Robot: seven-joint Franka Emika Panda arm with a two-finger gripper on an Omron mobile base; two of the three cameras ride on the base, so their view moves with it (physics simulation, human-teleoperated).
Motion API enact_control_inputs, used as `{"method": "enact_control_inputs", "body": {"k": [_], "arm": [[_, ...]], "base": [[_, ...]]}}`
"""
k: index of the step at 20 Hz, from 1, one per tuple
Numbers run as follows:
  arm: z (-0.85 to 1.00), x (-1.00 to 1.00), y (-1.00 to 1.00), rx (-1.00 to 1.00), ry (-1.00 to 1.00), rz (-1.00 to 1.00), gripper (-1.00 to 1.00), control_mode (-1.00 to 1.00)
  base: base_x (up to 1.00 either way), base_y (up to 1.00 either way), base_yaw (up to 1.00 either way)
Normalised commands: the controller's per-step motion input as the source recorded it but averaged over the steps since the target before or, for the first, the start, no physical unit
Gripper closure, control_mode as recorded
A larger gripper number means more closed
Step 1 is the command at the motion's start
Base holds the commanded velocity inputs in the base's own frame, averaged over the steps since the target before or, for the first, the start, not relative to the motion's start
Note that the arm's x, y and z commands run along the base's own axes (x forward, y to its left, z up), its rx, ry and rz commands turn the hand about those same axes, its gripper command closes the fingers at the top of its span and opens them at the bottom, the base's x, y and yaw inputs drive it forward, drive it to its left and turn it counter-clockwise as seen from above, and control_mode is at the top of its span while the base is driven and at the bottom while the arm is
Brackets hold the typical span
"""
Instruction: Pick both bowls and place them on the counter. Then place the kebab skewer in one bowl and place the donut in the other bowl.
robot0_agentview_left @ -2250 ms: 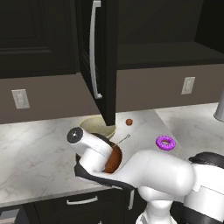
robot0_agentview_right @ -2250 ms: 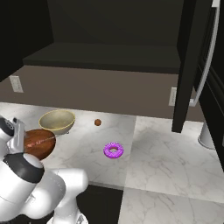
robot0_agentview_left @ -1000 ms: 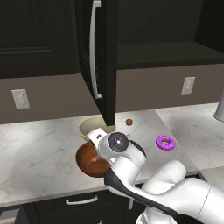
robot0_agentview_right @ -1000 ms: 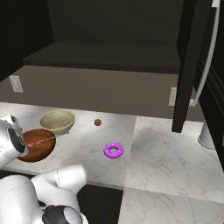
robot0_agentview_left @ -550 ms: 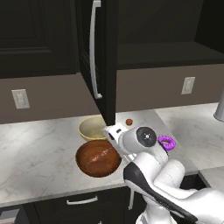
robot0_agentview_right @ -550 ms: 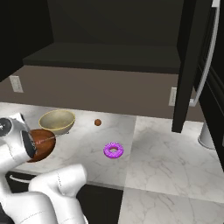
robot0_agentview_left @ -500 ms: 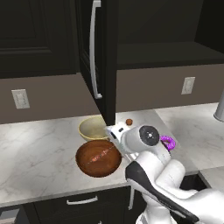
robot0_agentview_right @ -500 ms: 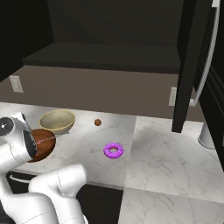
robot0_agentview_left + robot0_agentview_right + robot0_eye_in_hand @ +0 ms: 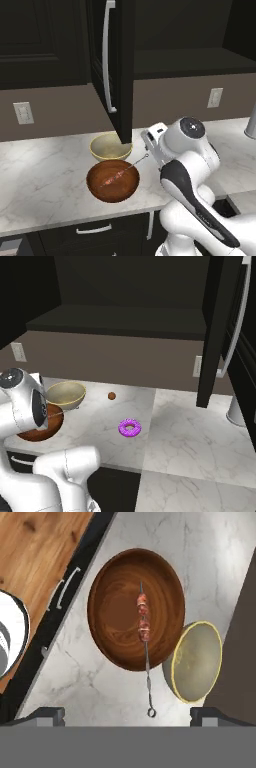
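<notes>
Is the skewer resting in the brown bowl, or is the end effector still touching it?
Apart from the end effector: the hand view shows the kebab skewer lying across the brown bowl, open fingertips well clear.

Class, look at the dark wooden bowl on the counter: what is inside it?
The kebab skewer lies in the brown bowl, its looped end sticking out over the rim. The meat pieces cover a small strip of the bowl's floor; the rest looks bare.

The white marble surface [image 9: 45,175] with grey veins carries the dark reddish-brown bowl [image 9: 113,181] near its front edge, with the pale cream-yellow bowl [image 9: 110,146] touching it just behind. Farther right lie the purple-iced donut [image 9: 130,428] and, toward the back wall, a small brown ball [image 9: 111,396], both apart from the bowls.
</notes>
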Motion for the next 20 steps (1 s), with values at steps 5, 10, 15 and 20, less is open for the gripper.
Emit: {"method": "enact_control_inputs", "body": {"k": [5, 10, 15, 20], "arm": [[0.19, -0.18, -0.67, 0.00, 0.30, -0.28, -1.00, -1.00], [0.00, -0.13, -0.66, 0.04, 0.24, -0.35, -1.00, -1.00], [-0.15, -0.10, -0.51, 0.03, 0.13, -0.50, -1.00, -1.00], [-0.29, -0.01, -0.43, 0.00, -0.04, -0.53, -1.00, -1.00]], "base": [[0.00, 0.00, 0.00], [0.00, 0.00, 0.00], [0.00, 0.00, 0.00], [0.00, 0.00, 0.00]]}}
